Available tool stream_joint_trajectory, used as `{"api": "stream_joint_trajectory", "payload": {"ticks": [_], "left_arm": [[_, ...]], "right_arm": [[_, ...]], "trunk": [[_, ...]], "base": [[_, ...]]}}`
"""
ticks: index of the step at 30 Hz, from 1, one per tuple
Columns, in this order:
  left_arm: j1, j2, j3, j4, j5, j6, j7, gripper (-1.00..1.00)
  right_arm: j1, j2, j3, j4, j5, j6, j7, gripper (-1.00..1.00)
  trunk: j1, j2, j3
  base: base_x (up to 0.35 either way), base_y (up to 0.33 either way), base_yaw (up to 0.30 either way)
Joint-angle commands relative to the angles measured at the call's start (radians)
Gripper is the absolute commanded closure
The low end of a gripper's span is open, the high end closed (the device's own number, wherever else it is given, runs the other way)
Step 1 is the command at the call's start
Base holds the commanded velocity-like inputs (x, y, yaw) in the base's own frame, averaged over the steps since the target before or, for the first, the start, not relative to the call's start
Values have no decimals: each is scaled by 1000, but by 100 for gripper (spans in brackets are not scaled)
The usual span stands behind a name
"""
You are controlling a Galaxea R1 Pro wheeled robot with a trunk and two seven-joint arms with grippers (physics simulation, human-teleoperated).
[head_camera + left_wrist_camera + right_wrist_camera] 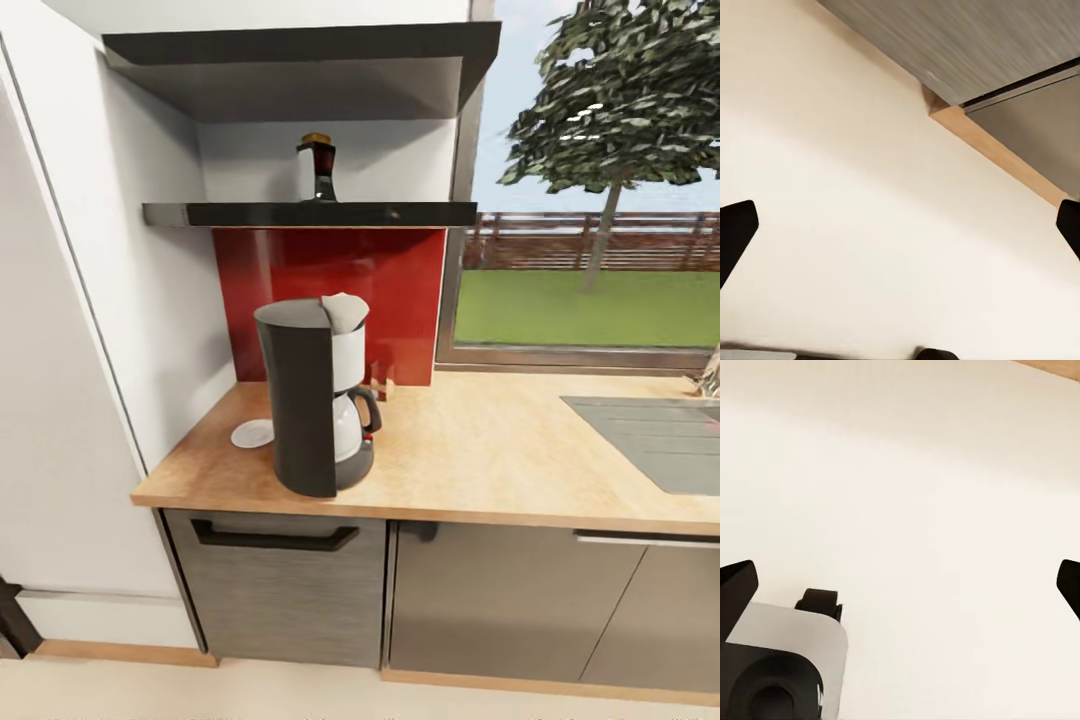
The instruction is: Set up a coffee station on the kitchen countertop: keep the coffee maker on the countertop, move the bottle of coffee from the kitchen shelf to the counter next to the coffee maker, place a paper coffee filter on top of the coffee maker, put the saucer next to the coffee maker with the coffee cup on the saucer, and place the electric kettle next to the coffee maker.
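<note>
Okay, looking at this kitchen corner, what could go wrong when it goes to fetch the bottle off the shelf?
1. The bottle of coffee stands on the kitchen shelf directly above the coffee maker; if it slips, it would likely strike the machine.
2. The upper shelf leaves little headroom, so a claw may bump it.
3. The saucer sits just left of the coffee maker, easy to knock while reaching.

Home kitchen, wooden countertop (480, 450), coffee maker (315, 395), sink (660, 440) (garden outside)
</note>
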State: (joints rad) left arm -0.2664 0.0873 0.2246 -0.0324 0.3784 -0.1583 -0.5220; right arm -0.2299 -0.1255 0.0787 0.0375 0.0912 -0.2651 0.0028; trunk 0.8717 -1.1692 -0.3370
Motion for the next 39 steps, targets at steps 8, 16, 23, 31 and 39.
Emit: {"api": "stream_joint_trajectory", "payload": {"ticks": [8, 16, 23, 31, 39], "left_arm": [[-1, 0, 5, 2, -3, -2, -4, -100], [-1, 23, -4, -33, -1, 41, -11, -100], [-1, -27, -47, -416, -2, 419, -60, -100], [-1, -154, -297, -813, -3, 660, -92, -100], [-4, -262, -502, -1448, 1, 1007, -94, -100]], "right_arm": [[-2, -2, 5, 4, -1, -7, 0, -100], [-2, -2, 11, 3, 1, -9, -1, -100], [-2, -2, 12, 2, 2, -9, -1, -100], [-2, -2, 12, 2, 2, -10, -1, -100], [-2, -2, 12, -1, 2, -10, -1, -100]], "trunk": [[0, -1, -1], [0, -1, -1], [0, -1, -1], [0, -1, -1], [0, -1, -1]], "base": [[-118, 19, 0], [-15, 1, 0], [0, 0, 0], [0, 0, 0], [0, 0, 0]]}}
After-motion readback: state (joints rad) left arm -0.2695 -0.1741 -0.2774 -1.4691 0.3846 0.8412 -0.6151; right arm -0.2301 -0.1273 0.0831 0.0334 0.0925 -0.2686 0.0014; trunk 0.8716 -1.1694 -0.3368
